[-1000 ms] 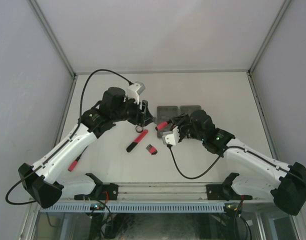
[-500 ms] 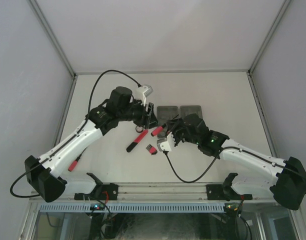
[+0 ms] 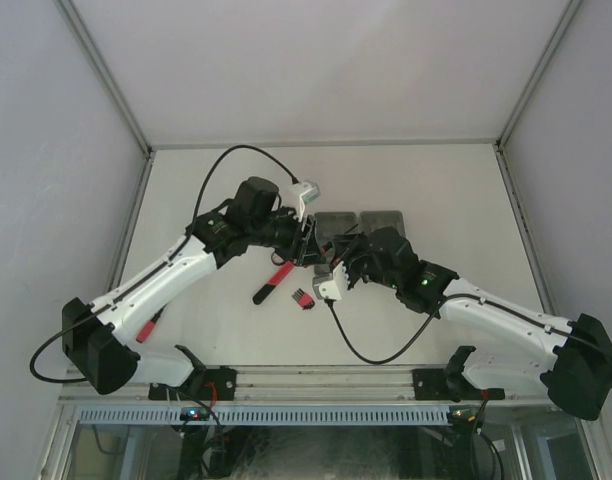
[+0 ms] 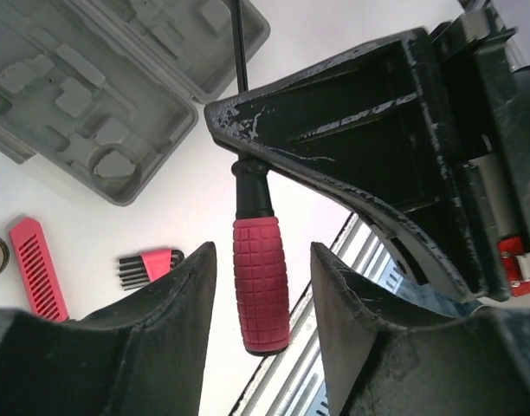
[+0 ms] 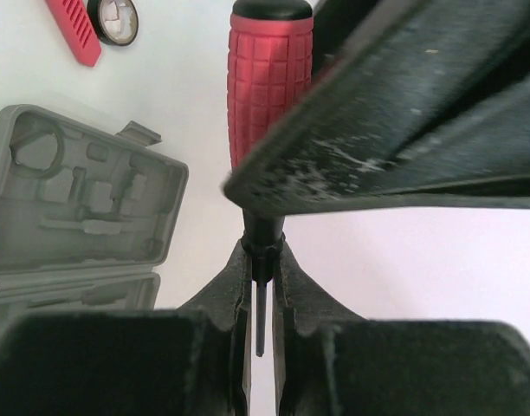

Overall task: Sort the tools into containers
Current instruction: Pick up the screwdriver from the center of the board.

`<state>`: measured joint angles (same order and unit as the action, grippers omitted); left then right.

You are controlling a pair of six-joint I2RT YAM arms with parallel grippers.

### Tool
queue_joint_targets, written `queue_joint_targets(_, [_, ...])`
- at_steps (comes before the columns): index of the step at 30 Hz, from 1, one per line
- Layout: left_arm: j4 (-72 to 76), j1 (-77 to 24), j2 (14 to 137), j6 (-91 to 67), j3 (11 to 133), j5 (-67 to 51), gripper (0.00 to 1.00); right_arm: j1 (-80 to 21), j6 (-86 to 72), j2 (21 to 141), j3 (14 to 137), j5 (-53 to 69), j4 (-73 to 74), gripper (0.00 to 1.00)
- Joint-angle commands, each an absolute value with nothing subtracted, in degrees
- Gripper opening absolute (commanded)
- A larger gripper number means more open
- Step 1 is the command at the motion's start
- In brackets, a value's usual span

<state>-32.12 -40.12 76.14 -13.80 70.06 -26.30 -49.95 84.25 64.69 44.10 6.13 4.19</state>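
Screwdriver, red-handled (image 4: 261, 286): just beside the grey tool case (image 4: 174, 108). Thin shaft pinched in the closed right gripper (image 5: 261, 260). Handle sits between the half-open left gripper (image 4: 262, 256), jaws not touching it, nothing gripped.

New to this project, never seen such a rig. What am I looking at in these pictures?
It is a robot: a left arm and a right arm bolted at the table edge. One picture looks down from above and behind; the other two come from a camera on each wrist. The right fingers are shut on the thin shaft of a red-handled screwdriver; the left fingers stand open either side of its handle, not touching. On the table: an open grey tool case, a hex key set, a longer red-black tool.
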Motion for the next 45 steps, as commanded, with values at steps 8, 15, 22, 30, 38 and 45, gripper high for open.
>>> queue_joint_targets(8, [-33.42,-40.7,77.74,-10.64,70.52,-28.92,0.24,-50.18,84.65,62.78,46.14,5.64,1.17,0.0])
queue_joint_targets(15, [-34.1,-40.69,78.16,-11.13,71.37,-26.77,0.03,-50.17,84.2,62.58,46.13,6.89,2.67,0.14])
queue_joint_targets(22, [-33.34,-40.68,77.71,-11.84,71.46,-24.07,0.0,-49.64,83.7,61.6,46.1,8.21,3.89,0.45])
queue_joint_targets(30, [-32.09,-40.12,76.55,-12.58,71.22,-20.36,0.0,-48.79,82.16,59.42,46.05,9.1,6.46,0.68])
queue_joint_targets(38, [-28.42,-36.78,74.48,-16.2,69.55,-17.19,0.0,-47.95,72.17,53.91,41.51,12.18,-1.11,0.74])
queue_joint_targets(45, [-24.85,-34.64,70.21,-17.84,67.53,-11.98,0.0,-41.2,43.94,48.39,34.39,17.46,-22.58,0.75])
